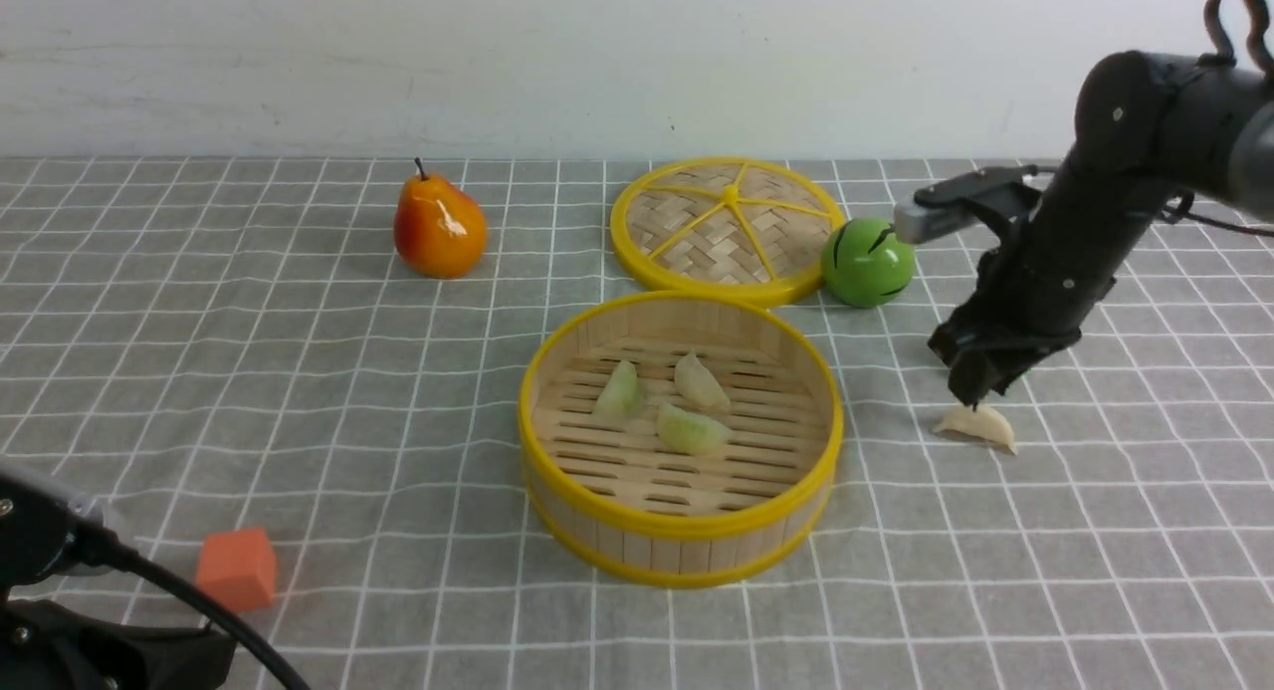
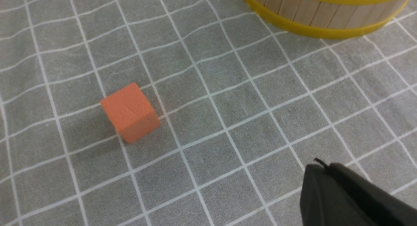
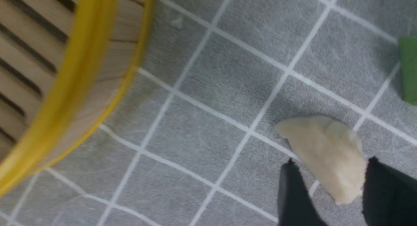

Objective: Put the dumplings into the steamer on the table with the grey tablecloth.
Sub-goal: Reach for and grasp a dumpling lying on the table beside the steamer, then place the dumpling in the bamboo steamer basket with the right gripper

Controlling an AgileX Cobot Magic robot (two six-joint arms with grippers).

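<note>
One grey-clothed counter (image 1: 299, 371) carries the steamer (image 1: 680, 524), with three dumplings (image 1: 687, 429) on its slatted floor; a fourth, cream dumpling (image 1: 977, 424) lies on the cloth to its right, below the spread, released right fingers (image 3: 293, 200). The left fingers (image 2: 342, 193) are clenched.

Pear (image 1: 439, 227): orange-red, dark stem, upright, back left, on its own. Woven lid (image 1: 727, 227): round, yellow rim and spokes, lying flat at the back, well right of the pear. Green ball (image 1: 868, 262): black streaks, at the lid's right edge, looks like it's touching. Orange cube (image 1: 237, 568): front left, well apart from everything else. Right wrist view clips a green patch (image 3: 409, 69) at its edge, can't tell what it is. White wall (image 1: 597, 53) behind.
</note>
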